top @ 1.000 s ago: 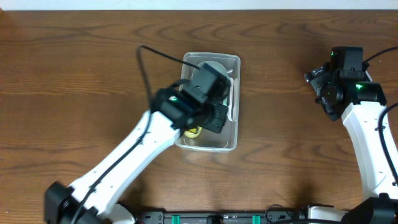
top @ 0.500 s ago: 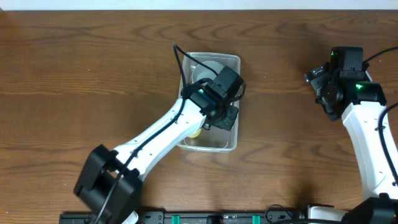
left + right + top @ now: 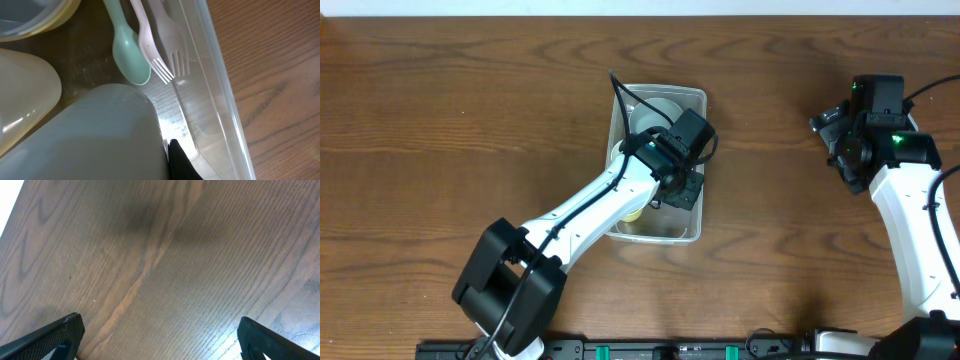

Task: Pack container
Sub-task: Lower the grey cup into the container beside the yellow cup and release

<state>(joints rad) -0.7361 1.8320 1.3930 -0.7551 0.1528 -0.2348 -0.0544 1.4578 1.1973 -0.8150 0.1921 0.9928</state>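
Note:
The clear plastic container [image 3: 699, 97] stands in the middle of the table. My left gripper [image 3: 678, 187] is down inside it at its right side. In the left wrist view a pale grey cup [image 3: 95, 135] presses against my one visible black finger [image 3: 179, 161]; the other finger is hidden behind the cup. A mint green spoon [image 3: 131, 61] and a pink fork [image 3: 161, 44] lie on the container floor along its clear wall [image 3: 220, 105]. A pale yellow bowl [image 3: 22, 102] sits beside the cup. My right gripper [image 3: 832, 135] is open over bare wood [image 3: 160, 330], far right of the container.
Another yellowish bowl rim [image 3: 45, 22] shows at the far end of the container. A round pale dish [image 3: 655, 110] lies in the container's far half. The left arm's cable [image 3: 620, 95] arcs over the container's left rim.
My left gripper moved right and deeper into the container, and the arm swung to reach from the lower left. The right arm has not moved.

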